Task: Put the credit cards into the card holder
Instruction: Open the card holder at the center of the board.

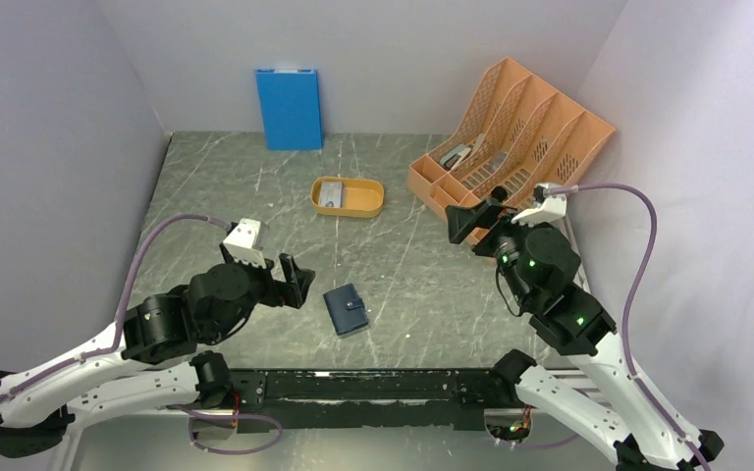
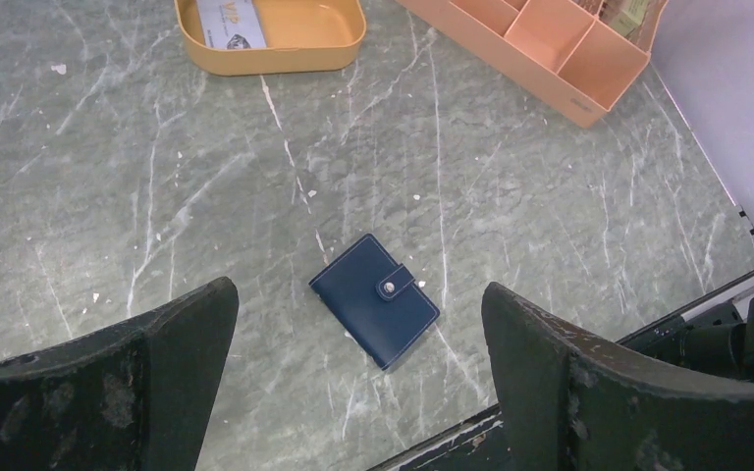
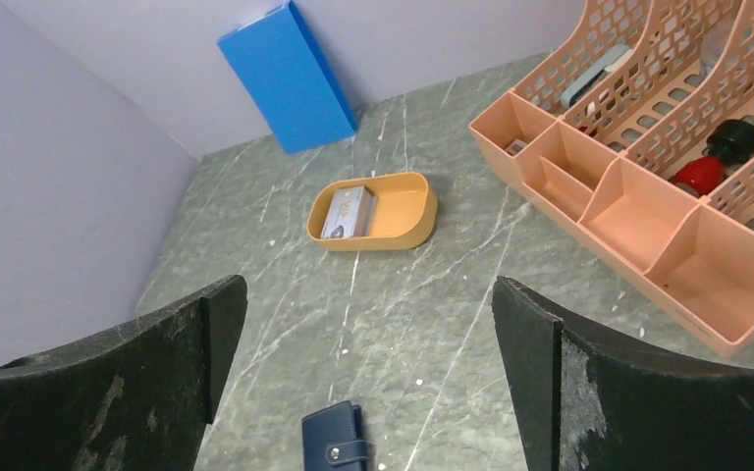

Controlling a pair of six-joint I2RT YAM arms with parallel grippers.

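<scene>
Setting: a grey-green marbled table [image 1: 206, 196], closed in by pale lilac walls at the back and on both sides.
Dial: clock directions are read from the table's middle in the top view, with 12 at the back wall.
Blue panel [image 1: 289, 108]: at 11 o'clock, standing upright against the back wall.
Organizer [image 1: 511, 128]: at 1 to 2 o'clock, an orange desk rack with slanted lattice slots and small open boxes along its front. A red and black item sits in one slot in the right wrist view.
Tray [image 1: 371, 208]: at 12 o'clock, a shallow orange oval dish lying flat, well apart from the rack.
Cards [image 1: 330, 193]: grey-silver with pale print, lying inside the tray at its 9 o'clock end. How many are stacked there cannot be told.
Wallet [image 1: 347, 309]: at 6 o'clock near the front edge, dark navy, folded shut with its snap tab across the edge. It lies flat at a slant and nothing touches it.
Left gripper [image 2: 358, 287]: at 8 o'clock, high above the table, with its jaws spread wide and nothing between them. Its wrist view looks down on the wallet.
Right gripper [image 3: 368, 285]: at 3 o'clock, near the front corner of the rack, with its jaws wide apart and nothing held. It faces the tray.
Cables: a purple lead loops from each arm.
</scene>
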